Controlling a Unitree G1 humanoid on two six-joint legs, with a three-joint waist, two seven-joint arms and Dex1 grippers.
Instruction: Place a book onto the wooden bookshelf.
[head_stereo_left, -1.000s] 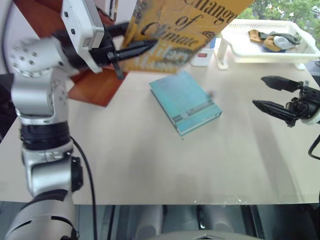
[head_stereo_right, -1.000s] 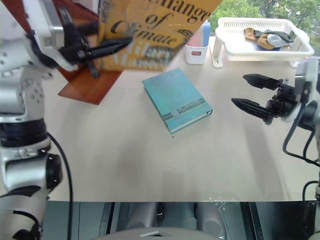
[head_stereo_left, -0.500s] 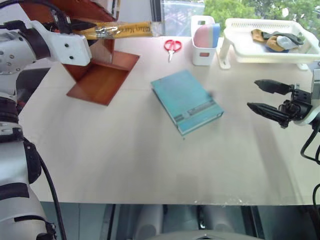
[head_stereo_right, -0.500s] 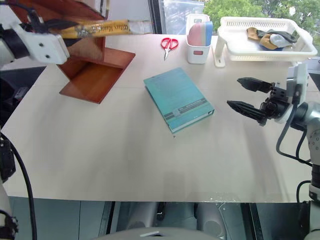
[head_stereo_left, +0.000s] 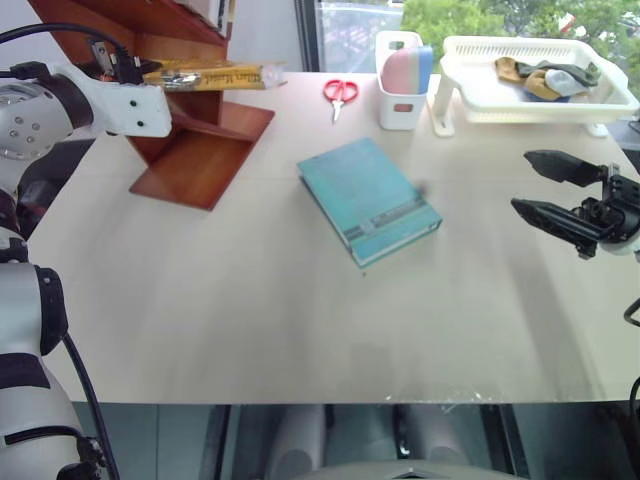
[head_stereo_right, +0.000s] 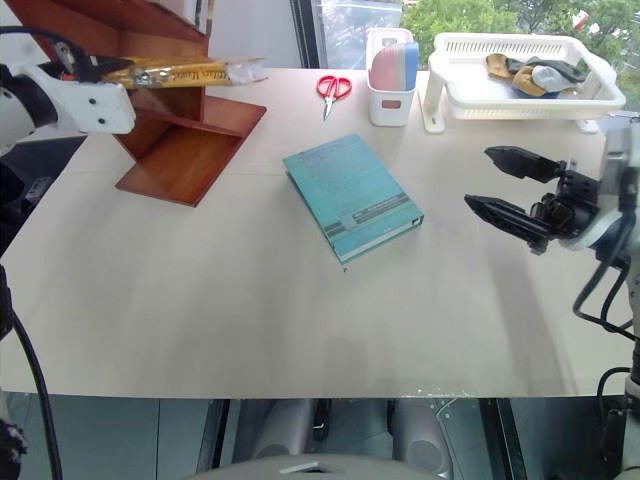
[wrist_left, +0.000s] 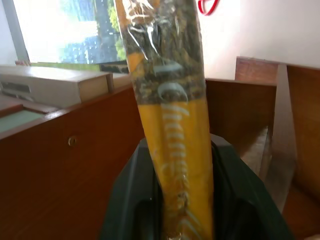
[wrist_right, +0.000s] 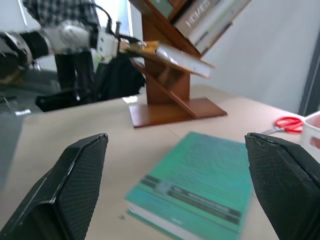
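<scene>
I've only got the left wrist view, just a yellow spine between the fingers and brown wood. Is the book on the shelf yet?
Observer: Not yet. The book is held flat by the left gripper, beside the wooden bookshelf.
Operator: Anything else on the table?
Observer: A teal book lies flat mid-table, with red scissors behind it.
Operator: And the right gripper?
Observer: The right gripper hovers open over the table's right side, holding nothing.

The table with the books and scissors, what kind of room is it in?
Probably a study or office corner by a window. A wooden bookshelf stands on the table, with a teal book, red scissors and a white basket; green trees show outside.
</scene>
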